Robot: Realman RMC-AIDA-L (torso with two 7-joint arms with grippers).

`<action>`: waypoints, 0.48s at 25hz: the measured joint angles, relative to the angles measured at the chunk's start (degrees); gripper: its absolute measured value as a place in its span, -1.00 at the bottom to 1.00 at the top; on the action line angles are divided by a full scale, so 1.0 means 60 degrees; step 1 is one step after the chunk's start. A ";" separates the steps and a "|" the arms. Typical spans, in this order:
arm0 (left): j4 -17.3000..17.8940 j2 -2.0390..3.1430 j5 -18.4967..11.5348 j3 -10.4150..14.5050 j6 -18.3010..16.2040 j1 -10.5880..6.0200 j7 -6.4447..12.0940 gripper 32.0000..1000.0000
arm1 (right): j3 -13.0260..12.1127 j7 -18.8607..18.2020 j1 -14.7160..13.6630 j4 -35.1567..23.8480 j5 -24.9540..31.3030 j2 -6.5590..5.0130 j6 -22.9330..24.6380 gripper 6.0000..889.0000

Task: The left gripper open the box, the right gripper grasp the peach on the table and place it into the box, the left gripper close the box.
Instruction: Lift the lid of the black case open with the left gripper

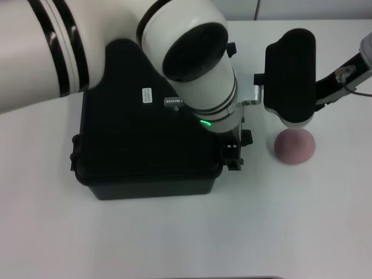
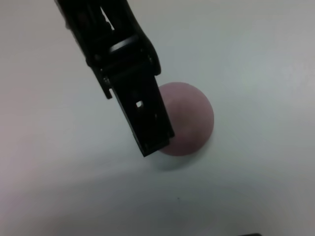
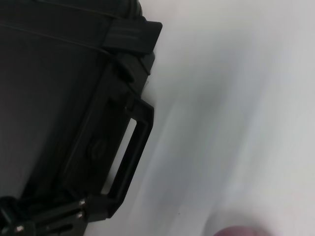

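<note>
the box point(image 1: 145, 145) sits closed in the middle left of the head view, its lid flat, with a white label point(image 1: 147, 95) showing beside my left arm. my left arm comes in from the upper left and crosses the lid. my left gripper point(image 1: 233, 152) hangs at the box's right edge, just beside the side latch point(image 3: 125, 157). it is open.

the peach point(image 1: 294, 146) rests on the table point(image 1: 174, 232) right of the box. it is apart from the box's right wall, with a strip of bare white between them. a black block on my left wrist hangs above the peach and hides its top in the head view.

my right gripper point(image 1: 325, 93) reaches in from the upper right, mostly behind that block. in the left wrist view my right gripper point(image 2: 157, 142) has its tip low against the near side of the peach point(image 2: 189, 120), overlapping its rim. i cannot tell if it touches, but it is open.

in the right wrist view the peach point(image 3: 241, 231) only peeks in at the bottom edge.

there is open white table below the box and peach, and to the far right of the peach.
</note>
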 joint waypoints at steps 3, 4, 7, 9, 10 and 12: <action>0.0027 -0.0003 -0.0007 0.0013 -0.0058 -0.0007 0.0007 0.56 | 0.0000 -0.0003 -0.0026 0.0000 0.0000 0.0000 -0.0011 0.90; 0.0041 -0.0003 -0.0015 0.0005 -0.0070 -0.0002 0.0041 0.56 | 0.0000 -0.0003 -0.0035 0.0000 -0.0001 0.0000 -0.0014 0.90; 0.0059 0.0008 -0.0144 -0.0056 -0.0097 0.0039 0.0215 0.56 | 0.0000 -0.0005 -0.0050 0.0000 -0.0001 0.0000 -0.0025 0.90; 0.0047 0.0025 -0.0282 -0.0067 -0.0114 0.0040 0.0304 0.55 | 0.0000 -0.0007 -0.0050 0.0000 -0.0001 0.0000 -0.0028 0.90; 0.0034 0.0027 -0.0327 -0.0065 -0.0121 0.0034 0.0335 0.55 | 0.0000 -0.0009 -0.0051 0.0000 -0.0001 0.0000 -0.0028 0.90; 0.0016 0.0027 -0.0362 -0.0041 -0.0127 0.0014 0.0369 0.34 | 0.0000 -0.0010 -0.0051 0.0000 0.0000 0.0000 -0.0029 0.90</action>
